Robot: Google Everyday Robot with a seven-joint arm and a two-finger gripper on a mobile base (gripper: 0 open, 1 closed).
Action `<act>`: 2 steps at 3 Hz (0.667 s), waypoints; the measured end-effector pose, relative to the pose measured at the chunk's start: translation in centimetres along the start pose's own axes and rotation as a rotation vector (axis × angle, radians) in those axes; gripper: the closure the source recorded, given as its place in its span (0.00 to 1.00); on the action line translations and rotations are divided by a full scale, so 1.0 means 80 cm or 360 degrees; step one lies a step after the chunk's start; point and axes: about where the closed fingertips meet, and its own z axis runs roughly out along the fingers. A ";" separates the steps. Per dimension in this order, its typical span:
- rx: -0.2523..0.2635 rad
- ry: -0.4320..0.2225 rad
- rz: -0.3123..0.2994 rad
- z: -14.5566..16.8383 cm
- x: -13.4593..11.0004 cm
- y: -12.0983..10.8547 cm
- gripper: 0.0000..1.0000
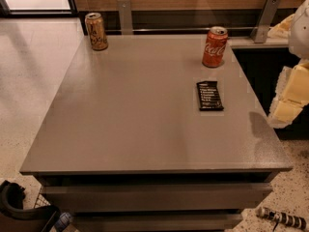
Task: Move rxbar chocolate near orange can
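The flat black-wrapped rxbar chocolate with white lines of text lies on the right half of the grey rectangular desk, its long side running roughly front to back. The red Coca-Cola can with white script stands upright just behind it, apart from it. The golden-orange can with a silver top and dark lettering stands upright at the far left corner, well apart from the bar, with open desk surface between them.

The robot's cream-and-white pincer hangs at the right edge of the view, beyond the desk's right side and near the bar but not touching it. How far open it is cannot be told here; the bar is plainly not in it.

The bar is probably light and fairly stiff, with a slick foil-like wrapper. It sits very low, so a top-down grip across its narrow width, near the middle of its length, seems soundest. The jaws would need to reach almost to the desk surface, or the wrapper may slip out. The red can close behind leaves less room on that side.
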 end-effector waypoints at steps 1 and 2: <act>0.0000 0.0000 0.0000 0.000 0.000 0.000 0.00; -0.0007 -0.0046 0.0090 0.004 -0.001 -0.016 0.00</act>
